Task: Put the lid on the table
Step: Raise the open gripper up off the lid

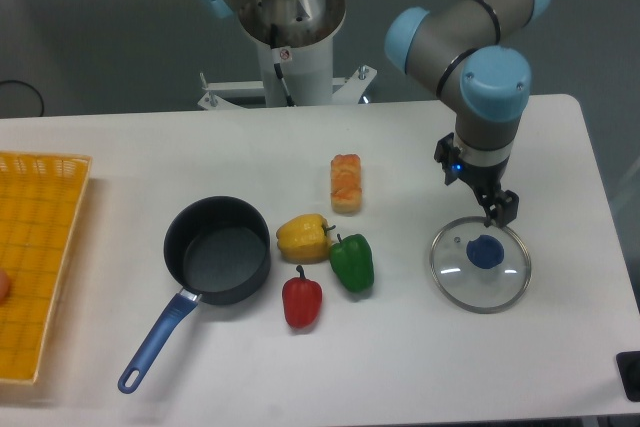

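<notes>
A: The lid lies flat on the white counter, blue knob up, well to the right of the pot.

B: And the end effector?

A: It hangs well above the lid's far rim, clear of the knob, gripping nothing. How wide the fingers stand cannot be told from this angle; only dark finger tips show under the grey wrist.

B: What sits between pot and lid?

A: Three peppers, close together. The yellow one is just right of the pot, the green one touches it on the far side from the pot, and the red one stands nearer the counter's front edge, right of the pot's blue handle. Behind the yellow pepper, farther from the pot, lies a bread roll, lengthwise.

B: Left of the pot?

A: A yellow tray at the counter's edge, well apart from the pot, the handle pointing down toward it at a slant.
</notes>
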